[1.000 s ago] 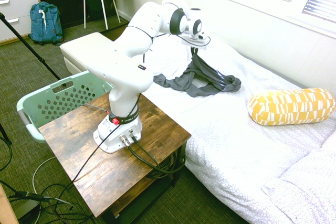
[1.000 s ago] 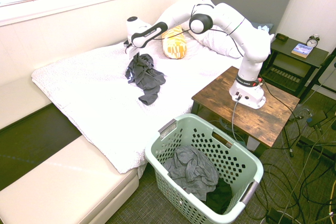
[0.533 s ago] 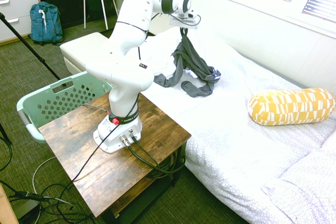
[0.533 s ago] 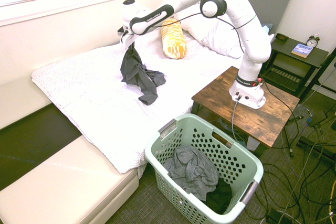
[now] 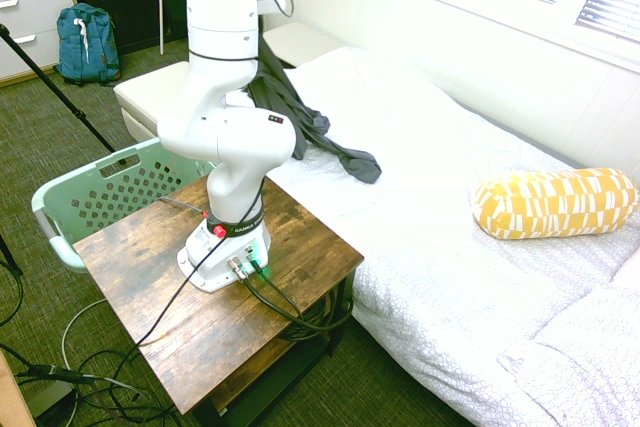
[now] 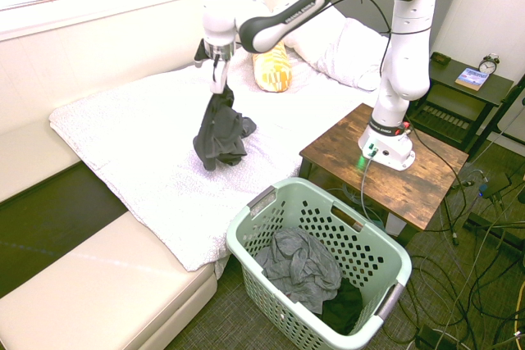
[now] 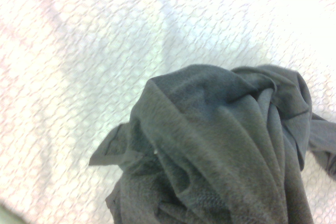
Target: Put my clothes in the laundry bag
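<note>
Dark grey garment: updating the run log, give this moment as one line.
phase: carrying | gripper: shut on dark grey fabric garment | garment: hanging, lower end on white bed | mint-green perforated laundry basket: holds other clothes

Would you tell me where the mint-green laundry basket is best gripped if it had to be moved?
Grip the laundry basket by the grey handle on its near rim, coming from above: the thick rounded rim stands open and upright.
</note>
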Robot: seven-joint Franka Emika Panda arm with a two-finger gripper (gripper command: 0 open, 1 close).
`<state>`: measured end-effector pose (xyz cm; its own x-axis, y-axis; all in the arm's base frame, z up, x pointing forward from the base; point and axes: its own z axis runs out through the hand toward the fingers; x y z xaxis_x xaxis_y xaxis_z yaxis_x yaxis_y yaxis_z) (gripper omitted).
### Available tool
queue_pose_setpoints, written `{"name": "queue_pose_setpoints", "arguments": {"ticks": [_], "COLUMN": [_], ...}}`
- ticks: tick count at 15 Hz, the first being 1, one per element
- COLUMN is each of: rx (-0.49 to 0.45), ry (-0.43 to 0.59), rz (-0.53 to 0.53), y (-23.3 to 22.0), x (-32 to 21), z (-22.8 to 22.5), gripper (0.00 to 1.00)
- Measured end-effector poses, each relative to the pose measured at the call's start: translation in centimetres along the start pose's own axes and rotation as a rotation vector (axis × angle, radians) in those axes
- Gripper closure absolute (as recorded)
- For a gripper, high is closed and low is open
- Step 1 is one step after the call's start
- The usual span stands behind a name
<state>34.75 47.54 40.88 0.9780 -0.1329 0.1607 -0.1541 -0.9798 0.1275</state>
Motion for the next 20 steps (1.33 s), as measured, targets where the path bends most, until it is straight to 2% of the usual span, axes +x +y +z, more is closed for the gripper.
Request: {"name": "queue_pose_setpoints", "arguments": {"ticks": [3, 5, 6, 7, 9, 10, 14, 20], "rx": [-0.054, -0.091, -0.097, -0.1, -0.112, -0.129, -0.18, -0.175], "ry": [0.003, 0.004, 0.016, 0.021, 0.001, -0.022, -0.046, -0.023], "rz": [-0.062, -0.098, -0.118, -0.133, -0.133, -0.127, -0.159, -0.168], "y": [0.0, 2.2, 3.2, 3.7, 2.6, 1.8, -0.3, -1.0], "x": [-17.4, -29.8, -34.3, -37.2, -37.0, -36.1, -36.2, -37.2], "z": [-0.6, 1.4, 2.4, 3.4, 5.7, 7.1, 10.6, 10.8], "gripper": [1.0, 1.0, 1.0, 1.0, 1.0, 0.0, 0.0, 0.0]}}
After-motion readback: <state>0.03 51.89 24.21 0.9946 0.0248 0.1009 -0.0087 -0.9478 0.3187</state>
